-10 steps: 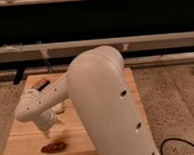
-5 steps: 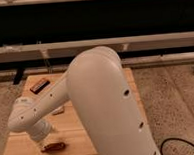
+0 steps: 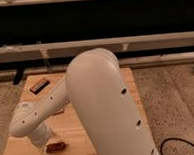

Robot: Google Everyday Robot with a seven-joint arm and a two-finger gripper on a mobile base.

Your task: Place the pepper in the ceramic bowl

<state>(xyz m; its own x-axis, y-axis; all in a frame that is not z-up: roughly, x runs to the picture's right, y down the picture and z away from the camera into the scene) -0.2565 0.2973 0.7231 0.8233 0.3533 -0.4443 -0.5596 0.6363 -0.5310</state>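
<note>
Pepper (image 3: 56,146): one item, small, dark reddish-brown with a slight gloss, elongated, lying flat with its long side roughly along the front edge of the wooden worktop (image 3: 19,153). It sits close to that front edge, nearer the front left corner than the front right.

My claw (image 3: 49,144) is just above the worktop surface right at the pepper's left end. It is partly spread, not pressed together. I cannot tell whether it is pinching the pepper; contact between the two cannot be confirmed either. The wrist rises from there to a bend above the left edge.

Other items: one flat dark rectangular bar (image 3: 39,86) lies near the back left corner, set at an angle to the edges and well apart from the pepper. One dark cable (image 3: 178,145) curls on the speckled floor (image 3: 172,99) beyond the worktop's right edge. Pale horizontal rails (image 3: 138,39) run behind the back edge in front of a dark wall.

Obstruction: my own white arm (image 3: 102,106) crosses the worktop from the front right toward the left edge and covers the middle and most of the right half. Whatever lies beneath it is hidden.

Count: one pepper, one dark bar, one claw, one cable.
</note>
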